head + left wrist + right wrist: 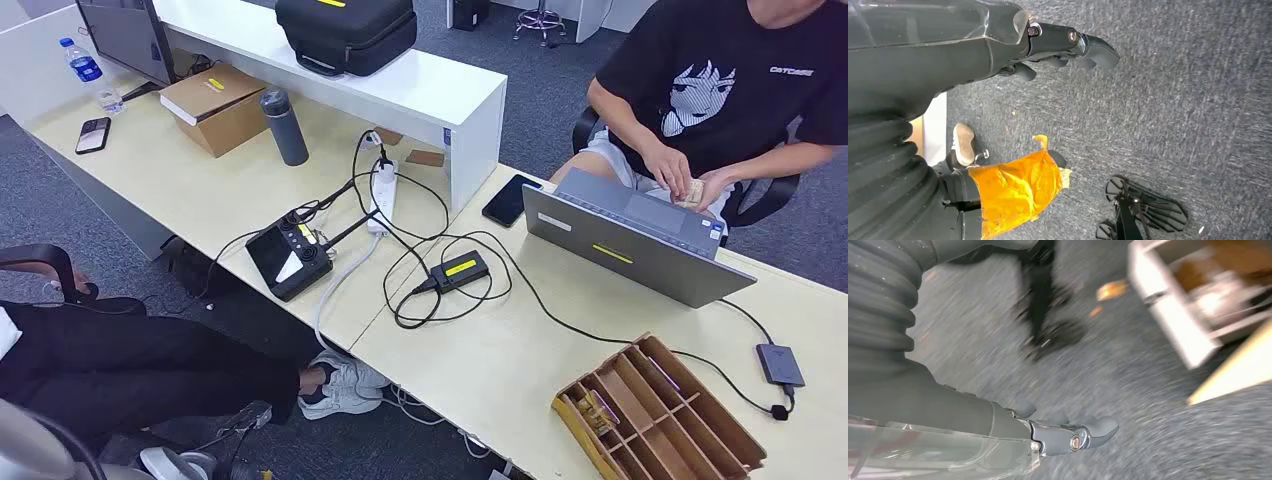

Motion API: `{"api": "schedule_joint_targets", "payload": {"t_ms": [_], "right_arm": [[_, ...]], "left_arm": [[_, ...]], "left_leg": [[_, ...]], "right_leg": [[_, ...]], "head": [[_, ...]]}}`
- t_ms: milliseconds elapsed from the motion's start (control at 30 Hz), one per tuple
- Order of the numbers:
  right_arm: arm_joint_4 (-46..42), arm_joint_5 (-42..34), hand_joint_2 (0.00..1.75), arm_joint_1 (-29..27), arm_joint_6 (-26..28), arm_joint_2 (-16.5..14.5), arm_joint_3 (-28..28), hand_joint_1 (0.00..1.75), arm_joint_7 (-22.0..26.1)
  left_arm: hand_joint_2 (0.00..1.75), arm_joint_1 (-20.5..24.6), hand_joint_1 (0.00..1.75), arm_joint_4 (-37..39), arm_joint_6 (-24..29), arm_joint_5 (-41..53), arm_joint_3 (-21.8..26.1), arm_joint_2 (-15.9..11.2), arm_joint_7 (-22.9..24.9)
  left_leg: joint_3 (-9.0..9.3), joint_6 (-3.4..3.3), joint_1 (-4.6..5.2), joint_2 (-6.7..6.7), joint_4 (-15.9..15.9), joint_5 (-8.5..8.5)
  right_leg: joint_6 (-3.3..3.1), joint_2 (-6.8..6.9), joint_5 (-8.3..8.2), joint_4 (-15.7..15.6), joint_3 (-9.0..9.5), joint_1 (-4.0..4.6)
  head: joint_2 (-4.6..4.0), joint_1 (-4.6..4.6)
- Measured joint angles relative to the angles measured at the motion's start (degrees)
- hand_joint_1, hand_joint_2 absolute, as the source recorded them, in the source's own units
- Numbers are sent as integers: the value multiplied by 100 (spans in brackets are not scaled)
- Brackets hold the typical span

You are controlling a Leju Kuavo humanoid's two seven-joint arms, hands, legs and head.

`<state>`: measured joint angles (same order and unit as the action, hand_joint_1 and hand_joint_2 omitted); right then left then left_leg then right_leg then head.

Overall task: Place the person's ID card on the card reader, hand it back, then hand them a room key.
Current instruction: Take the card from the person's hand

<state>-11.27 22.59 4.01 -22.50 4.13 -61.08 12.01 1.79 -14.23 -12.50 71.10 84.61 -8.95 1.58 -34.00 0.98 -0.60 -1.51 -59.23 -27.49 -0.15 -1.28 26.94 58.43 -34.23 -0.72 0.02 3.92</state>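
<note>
The wooden tray [700,440] sits at the near desk edge, the reader [780,363] just beside it. The person's hands [690,180] hold the card [690,192] behind the laptop [630,240]. Left hand [1068,47] and right hand [1068,432] hang over carpet, fingers apart, holding nothing.

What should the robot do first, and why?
Probably lift its right hand up toward the person behind the laptop to take the card. Both hands hang over the carpet holding nothing, the left hand too. The person is fingering something small at their lap, maybe the ID card. The small black box beside the wooden tray may be the reader.
</note>
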Motion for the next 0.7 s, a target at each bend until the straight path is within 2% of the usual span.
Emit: {"api": "schedule_joint_targets", "payload": {"t_ms": [100, 167, 233, 300, 433, 567, 700], "right_arm": [[-5, 449, 175, -5, -72, -262, -62, 0, 246], [-12, 860, 175, -19, 67, -691, 0, 0, 727], [1, 964, 175, -36, 81, -1119, 56, 0, 1285], [31, 961, 175, -49, -297, -1431, 105, 0, 1741], [20, 948, 175, 16, -1373, -1680, 270, 0, 2511], [-454, 373, 175, 39, -2252, -1960, 717, 0, 2788], [-1292, -651, 175, -143, -2616, -2223, 1675, 0, 2818]], "left_arm": [[175, -4, 0, -18, 114, -210, 71, 94, 79], [175, -15, 0, -101, 245, -458, 109, 266, 165], [175, -32, 0, -235, 293, -613, 117, 471, 212], [175, -52, 0, -375, 292, -715, 118, 657, 243], [175, -91, 0, -729, 207, -848, 118, 942, 323], [175, -110, 0, -1188, 45, -935, 120, 1248, 416], [175, -153, 0, -1628, -120, -981, 120, 1522, 440]], "left_leg": [[2, 1, -5, 1, 1, 0], [6, 7, -13, 4, 1, -3], [9, 14, -14, 4, 1, -7], [9, 17, -12, 1, 1, -7], [7, 21, -13, 1, 1, -4], [11, 20, -8, 1, -1, -5], [14, 20, -5, -2, -1, -5]], "right_leg": [[-2, -2, 1, 0, 0, 6], [-6, -6, 2, 0, 0, 14], [-14, -6, 6, 4, 0, 16], [-22, -2, 12, 11, 0, 14], [-24, -1, 14, 14, 1, 16], [-23, -1, 13, 12, 3, 11], [-23, 1, 14, 12, 2, 7]], "head": [[0, -1], [0, -2], [0, -2], [0, 2], [0, -2], [0, -2], [0, -1]]}}
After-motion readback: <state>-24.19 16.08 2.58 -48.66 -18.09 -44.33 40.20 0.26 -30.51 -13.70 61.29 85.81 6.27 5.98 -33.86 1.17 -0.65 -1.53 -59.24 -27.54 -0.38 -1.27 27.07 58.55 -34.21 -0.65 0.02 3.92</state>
